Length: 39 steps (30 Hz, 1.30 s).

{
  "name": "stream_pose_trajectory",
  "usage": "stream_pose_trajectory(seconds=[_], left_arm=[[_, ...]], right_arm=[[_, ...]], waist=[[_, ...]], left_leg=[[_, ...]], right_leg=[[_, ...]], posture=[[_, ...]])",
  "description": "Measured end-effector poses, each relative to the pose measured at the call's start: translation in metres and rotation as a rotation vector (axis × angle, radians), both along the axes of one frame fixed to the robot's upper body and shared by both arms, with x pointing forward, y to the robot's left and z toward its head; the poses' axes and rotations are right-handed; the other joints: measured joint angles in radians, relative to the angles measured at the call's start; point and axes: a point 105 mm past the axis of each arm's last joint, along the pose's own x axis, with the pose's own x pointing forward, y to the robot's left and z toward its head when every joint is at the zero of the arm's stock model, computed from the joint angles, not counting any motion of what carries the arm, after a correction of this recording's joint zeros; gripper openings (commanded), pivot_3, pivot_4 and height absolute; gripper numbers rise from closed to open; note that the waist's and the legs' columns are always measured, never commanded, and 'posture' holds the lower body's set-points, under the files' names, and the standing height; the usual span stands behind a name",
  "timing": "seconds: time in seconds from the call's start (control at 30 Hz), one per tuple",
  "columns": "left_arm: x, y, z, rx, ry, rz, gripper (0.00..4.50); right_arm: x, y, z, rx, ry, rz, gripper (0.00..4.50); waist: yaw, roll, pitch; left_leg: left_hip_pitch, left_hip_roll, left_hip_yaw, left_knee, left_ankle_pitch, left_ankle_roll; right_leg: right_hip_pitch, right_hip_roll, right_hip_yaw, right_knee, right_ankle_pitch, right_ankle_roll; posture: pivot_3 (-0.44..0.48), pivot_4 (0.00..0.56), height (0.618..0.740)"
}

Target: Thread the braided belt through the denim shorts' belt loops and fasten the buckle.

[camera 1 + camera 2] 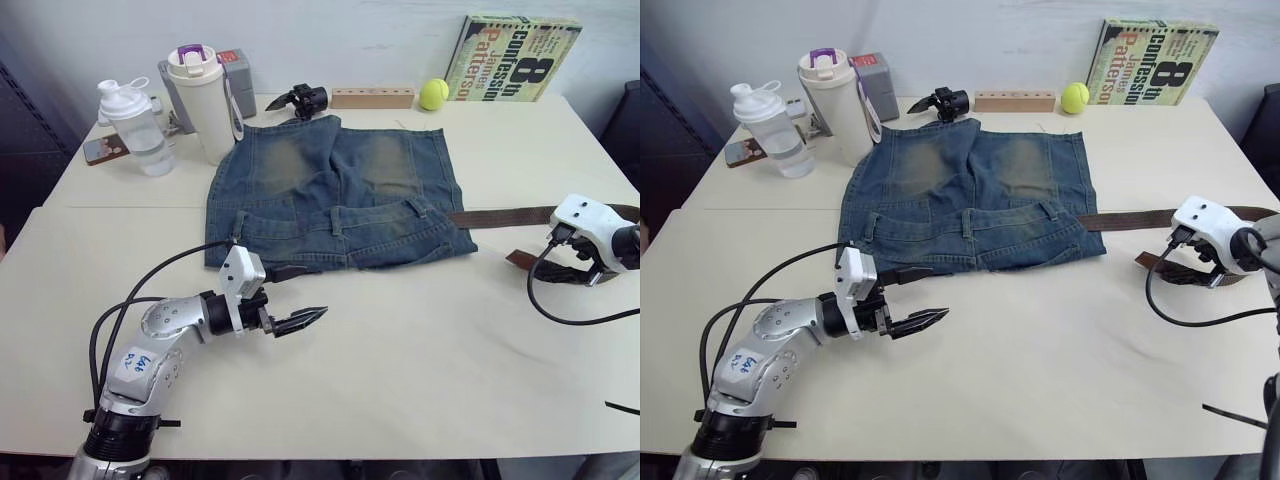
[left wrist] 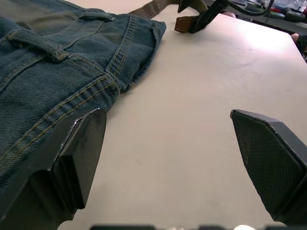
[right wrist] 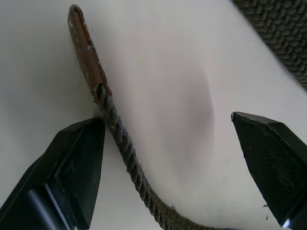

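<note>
The denim shorts (image 1: 340, 180) lie flat mid-table, waistband toward me, with belt loops (image 1: 338, 220) standing along it. The braided belt (image 1: 500, 216) runs from the waistband's right edge off to the right, then curls back to its tan tip (image 1: 520, 258). My right gripper (image 3: 165, 120) is open over that tip, and the braid (image 3: 124, 143) lies just beside one finger (image 3: 76, 163). Near the waistband's left corner (image 2: 72, 72), my left gripper (image 1: 305, 295) is open, low over the table and holding nothing. I cannot make out the buckle.
Along the table's back stand a clear shaker bottle (image 1: 135, 125), a white tumbler with a purple lid (image 1: 205, 105), a black clamp-like tool (image 1: 300, 100), a wooden block (image 1: 372, 97), a tennis ball (image 1: 434, 94) and an upright book (image 1: 515, 58).
</note>
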Motion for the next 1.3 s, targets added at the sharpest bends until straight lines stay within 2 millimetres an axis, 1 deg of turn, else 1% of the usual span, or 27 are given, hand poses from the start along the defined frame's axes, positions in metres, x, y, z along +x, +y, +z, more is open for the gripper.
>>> stream_pose_trajectory(seconds=[0.03,0.13,0.17,0.2,0.23,0.43,0.5,0.53,0.6,0.67,0.73,0.8,0.83,0.93,1.0,1.07,1.23,1.3], left_arm=[[-0.001,0.000,0.000,0.000,0.001,0.000,4.50],[-0.001,0.000,0.000,0.000,0.003,0.009,4.50],[0.000,0.000,0.000,0.000,0.003,0.013,4.50],[0.000,0.000,0.000,0.000,0.003,0.016,4.50],[0.000,0.000,0.000,0.000,0.003,0.017,4.50],[0.001,0.000,0.001,0.000,0.001,0.016,4.50],[0.001,0.000,0.001,-0.001,-0.003,0.014,4.50],[0.002,-0.001,0.002,-0.001,-0.005,0.008,4.50],[0.006,-0.002,0.007,-0.003,-0.015,-0.004,4.50],[0.009,-0.006,0.021,-0.012,-0.051,-0.051,4.50],[0.009,-0.011,0.032,-0.020,-0.083,-0.100,4.50],[0.007,-0.014,0.036,-0.014,-0.083,-0.144,4.50],[0.007,-0.016,0.036,-0.005,-0.072,-0.172,4.50],[0.005,-0.019,0.033,0.013,-0.047,-0.226,4.50],[0.002,-0.021,0.036,0.030,-0.054,-0.268,4.50],[0.002,-0.024,0.036,0.040,-0.053,-0.309,4.50],[0.004,-0.031,0.025,0.076,-0.036,-0.360,4.50],[0.008,-0.036,0.028,0.073,-0.049,-0.376,4.50]], right_arm=[[-0.001,0.001,-0.001,0.003,0.019,0.012,3.15],[-0.006,0.003,-0.006,0.014,0.071,0.047,1.51],[-0.008,0.004,-0.007,0.020,0.084,0.056,1.06],[-0.009,0.005,-0.008,0.025,0.093,0.060,0.45],[-0.009,0.006,-0.009,0.027,0.096,0.063,0.05],[-0.011,0.007,-0.009,0.044,0.075,0.055,0.05],[-0.012,0.014,-0.009,0.081,0.058,0.071,0.05],[-0.016,0.025,-0.007,0.134,0.039,0.106,0.05],[-0.025,0.072,0.001,0.284,0.025,0.276,0.05],[-0.050,0.133,0.009,0.378,0.049,0.512,0.05],[-0.070,0.173,0.011,0.412,0.063,0.656,0.05],[-0.076,0.193,0.008,0.424,0.044,0.677,0.05],[-0.077,0.202,0.002,0.425,0.038,0.667,0.05],[-0.080,0.217,-0.014,0.429,0.056,0.636,0.05],[-0.081,0.220,-0.014,0.422,0.044,0.626,0.05],[-0.081,0.224,-0.011,0.410,0.029,0.635,0.05],[-0.081,0.230,-0.008,0.400,0.022,0.649,0.05],[-0.082,0.236,-0.008,0.391,0.020,0.671,0.05]], waist=[[0.000,0.000,0.000],[0.002,0.000,0.000],[0.001,0.000,0.000],[0.001,0.000,0.000],[0.001,0.000,0.000],[0.000,0.000,0.000],[-0.002,0.000,0.000],[-0.002,0.001,0.000],[-0.006,0.002,0.000],[-0.006,0.003,0.001],[-0.005,0.003,0.001],[-0.005,0.003,0.001],[-0.004,0.003,0.001],[-0.004,0.003,0.001],[-0.003,0.003,0.001],[-0.002,0.003,0.001],[-0.003,0.003,0.001],[-0.002,0.003,0.001]], left_leg=[[0.000,0.000,0.000,0.001,-0.001,0.000],[0.000,-0.001,0.000,0.002,-0.002,0.001],[0.000,-0.001,0.000,0.003,-0.002,0.002],[0.000,-0.001,0.001,0.003,-0.002,0.003],[0.000,-0.001,0.001,0.004,-0.003,0.004],[0.000,-0.001,0.001,0.004,-0.003,0.005],[0.000,-0.001,0.001,0.003,-0.003,0.005],[0.000,-0.001,0.001,0.003,-0.003,0.005],[0.001,0.000,0.001,0.002,-0.003,0.004],[0.002,0.001,-0.001,0.000,-0.003,0.003],[0.004,0.002,-0.002,-0.001,-0.002,0.002],[0.004,0.002,-0.001,-0.001,-0.002,0.001],[0.004,0.002,-0.001,-0.001,-0.002,0.001],[0.004,0.001,0.001,0.000,-0.002,0.001],[0.003,0.000,0.001,0.000,-0.001,0.001],[0.004,0.000,0.001,0.000,-0.001,0.002],[0.003,0.001,0.001,-0.001,-0.001,0.002],[0.003,0.001,0.000,-0.001,-0.001,0.002]], right_leg=[[0.000,0.000,0.000,0.000,0.000,0.000],[0.001,-0.002,0.000,-0.001,0.000,0.000],[0.002,-0.002,0.000,-0.002,0.000,0.000],[0.002,-0.002,0.001,-0.002,0.000,-0.001],[0.003,-0.002,0.001,-0.003,0.000,-0.001],[0.004,-0.002,0.001,-0.004,0.000,0.000],[0.003,-0.001,0.001,-0.004,0.001,0.001],[0.003,-0.001,0.001,-0.003,0.002,0.003],[0.003,0.001,0.002,-0.002,0.003,0.005],[0.003,0.002,0.001,0.001,0.003,0.005],[0.004,0.004,0.000,0.000,0.002,0.004],[0.004,0.003,0.001,0.000,0.002,0.004],[0.004,0.003,0.001,0.000,0.003,0.004],[0.004,0.000,0.001,-0.002,0.003,0.005],[0.005,0.000,0.002,-0.004,0.003,0.004],[0.005,0.000,0.001,-0.005,0.001,0.001],[0.004,0.001,0.001,-0.004,0.003,0.003],[0.004,0.001,0.001,-0.004,0.003,0.003]], posture=[[0.000,0.150,0.657],[0.000,0.150,0.657],[0.000,0.150,0.657],[0.000,0.150,0.657],[0.000,0.150,0.657],[0.000,0.150,0.657],[0.000,0.150,0.657],[0.000,0.150,0.657],[0.000,0.150,0.657],[0.000,0.150,0.657],[0.000,0.150,0.657],[0.000,0.150,0.657],[0.000,0.150,0.657],[0.000,0.150,0.657],[0.000,0.150,0.657],[0.000,0.150,0.657],[0.000,0.150,0.657],[0.000,0.150,0.657]])
